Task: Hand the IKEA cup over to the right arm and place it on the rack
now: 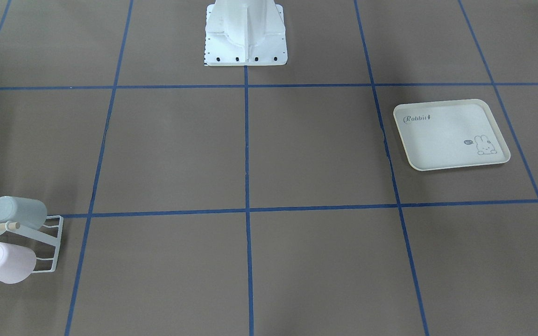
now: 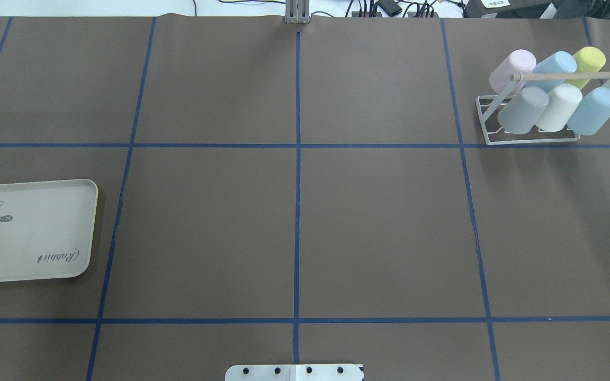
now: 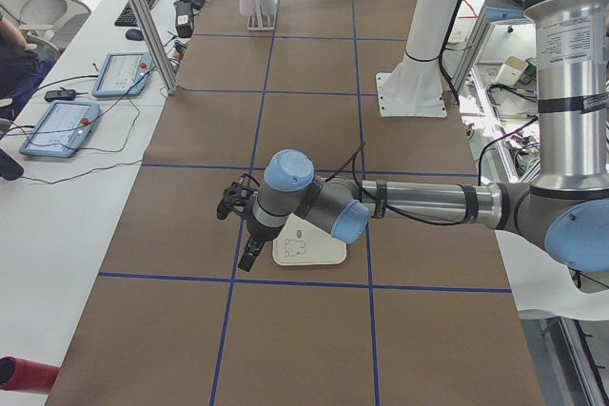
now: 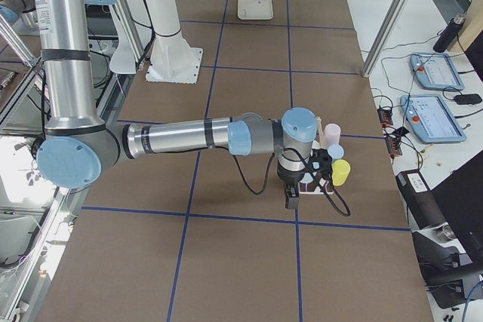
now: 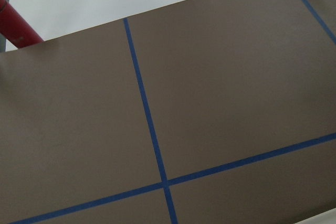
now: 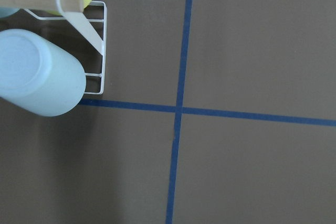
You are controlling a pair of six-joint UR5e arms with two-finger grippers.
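Observation:
The white wire rack (image 2: 528, 139) with its wooden rod (image 2: 570, 75) stands at the table's far right and holds several pastel cups, among them a pink cup (image 2: 511, 69), a yellow cup (image 2: 590, 58) and a grey cup (image 2: 522, 110). It also shows in the front view (image 1: 53, 242) and the right wrist view (image 6: 103, 51). The right gripper (image 4: 291, 201) hangs just beside the rack; I cannot tell whether it is open or shut. The left gripper (image 3: 248, 259) hangs beside the cream tray (image 3: 309, 252); I cannot tell its state. No cup shows in either gripper.
The cream rabbit-print tray (image 2: 29, 233) lies bare at the table's left end. The robot's white base (image 1: 245, 37) stands at the near middle edge. A red cylinder (image 5: 16, 24) lies past the left end. Blue tape lines grid the brown tabletop.

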